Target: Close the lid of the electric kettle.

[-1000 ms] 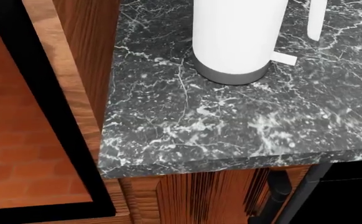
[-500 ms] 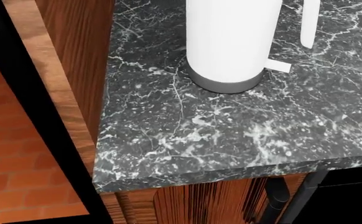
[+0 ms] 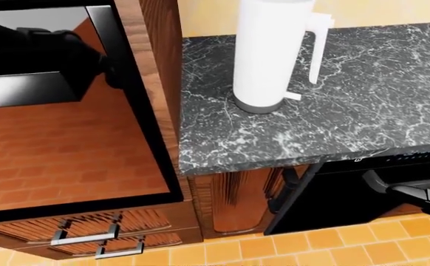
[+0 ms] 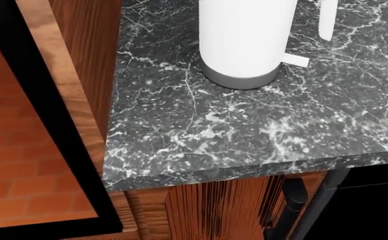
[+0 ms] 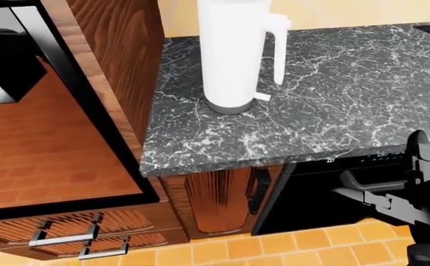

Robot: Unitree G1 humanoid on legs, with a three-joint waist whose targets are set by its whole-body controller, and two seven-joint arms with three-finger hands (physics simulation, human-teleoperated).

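At far left in the eye views, a glossy dark oven door [image 3: 67,111] mirrors the brick-red floor. Beside it the white kettle [image 3: 270,52] stands upright on the marble counter [image 3: 363,111], near the left end, handle to the right; its lid is cut off at the top, unseen. My right hand [image 5: 415,194] hangs low at the right edge, well apart, fingers spread, holding nothing. My left hand is out of view.

Slight camera shift; kettle [image 4: 247,40] higher.
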